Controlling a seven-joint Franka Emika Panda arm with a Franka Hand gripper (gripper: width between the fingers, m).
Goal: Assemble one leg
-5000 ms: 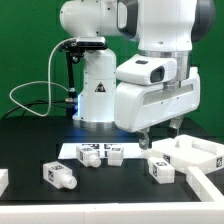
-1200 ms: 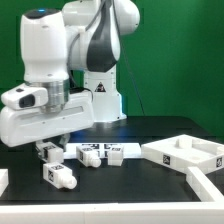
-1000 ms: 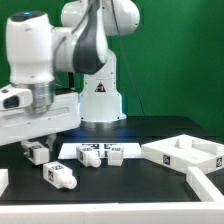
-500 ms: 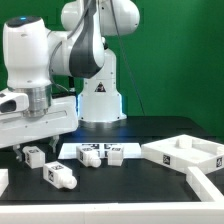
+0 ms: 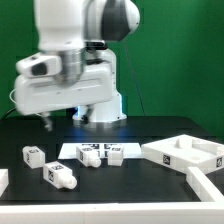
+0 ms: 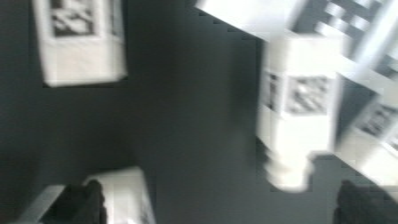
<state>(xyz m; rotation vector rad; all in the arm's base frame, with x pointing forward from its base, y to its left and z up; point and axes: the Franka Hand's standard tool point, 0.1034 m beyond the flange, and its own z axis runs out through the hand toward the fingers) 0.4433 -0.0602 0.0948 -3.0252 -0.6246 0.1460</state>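
Observation:
Several small white legs with tag marks lie on the black table. One leg [image 5: 33, 155] lies alone at the exterior view's left, and another [image 5: 58, 175] lies in front of it. Two more [image 5: 90, 155] [image 5: 113, 152] sit by the marker board [image 5: 72, 148]. My gripper [image 5: 63, 119] hangs open and empty, well above the table, up and to the right of the lone leg. The wrist view is blurred. It shows several legs [image 6: 80, 40] [image 6: 297, 100] below the gripper [image 6: 222, 210], with nothing between the dark fingertips [image 6: 75, 205].
The large white rimmed panel [image 5: 185, 152] lies at the exterior view's right. Other white parts show at the front right [image 5: 210, 185] and front left [image 5: 3, 180] edges. The robot base [image 5: 98, 100] stands behind the marker board.
The gripper carried a leg to the exterior view's left, set it on the table and let it go. It has since risen and moved right, away from that leg.

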